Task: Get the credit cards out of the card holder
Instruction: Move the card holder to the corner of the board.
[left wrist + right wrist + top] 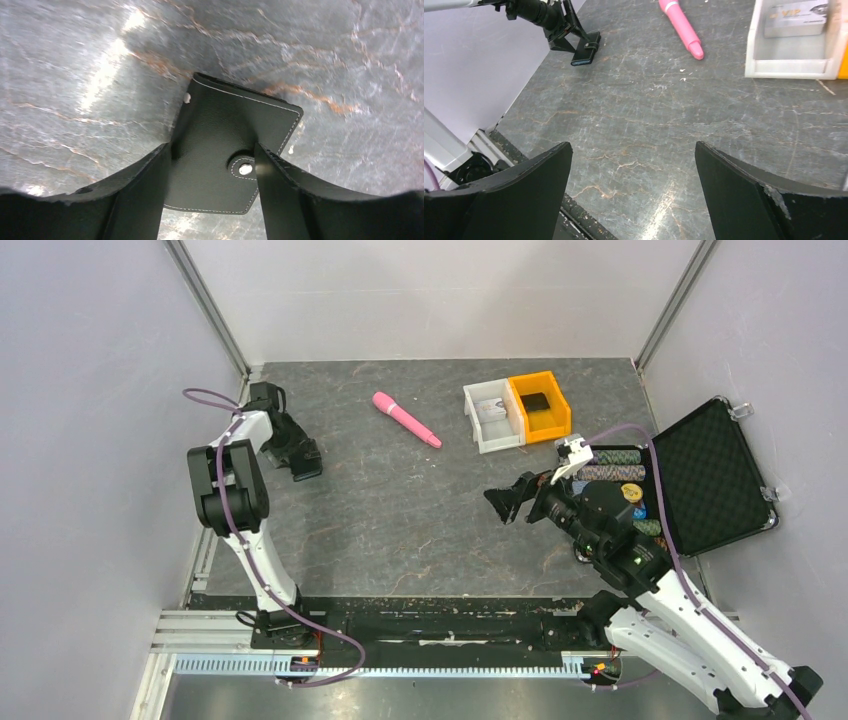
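Note:
The card holder (pixel 220 135) is a small black stitched wallet, folded shut, with a snap tab on its right edge. It lies on the dark stone table at the far left (pixel 306 462), and also shows small in the right wrist view (pixel 585 50). My left gripper (pixel 212 150) straddles it, one finger against its left edge and the other over the tab side. No credit cards show at the holder. My right gripper (pixel 634 147) hangs open over bare table right of centre (pixel 503 502).
A pink pen-like stick (pixel 406 419) lies at the back centre. A white bin (pixel 490 420) holding a white-and-silver box (pixel 796 17) adjoins an orange bin (pixel 540 405). An open black foam-lined briefcase (pixel 710 475) with chips sits at the right.

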